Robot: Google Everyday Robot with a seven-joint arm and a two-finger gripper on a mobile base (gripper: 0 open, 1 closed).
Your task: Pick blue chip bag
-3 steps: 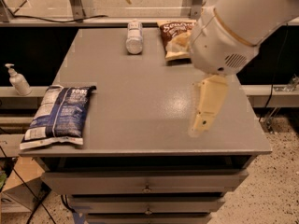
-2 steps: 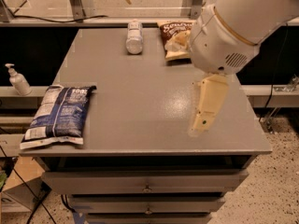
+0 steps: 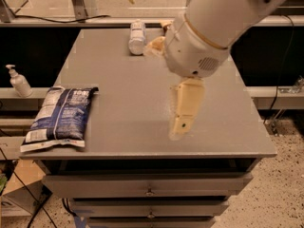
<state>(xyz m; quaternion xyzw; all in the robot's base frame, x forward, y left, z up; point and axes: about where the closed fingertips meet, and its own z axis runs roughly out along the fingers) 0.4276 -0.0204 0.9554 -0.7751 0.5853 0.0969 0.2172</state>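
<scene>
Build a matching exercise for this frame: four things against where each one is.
1 blue chip bag
2 pale can
3 pump bottle
4 pincer

A ledge left of the table
B over the table, right of centre
C table's front left corner
D table's far edge, on its side

Pairs: 1-C, 2-D, 3-A, 4-B

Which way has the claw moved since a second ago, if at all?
Yes. Measured against the grey table, the claw has slid left, closer to the blue chip bag, which has not moved.
</scene>
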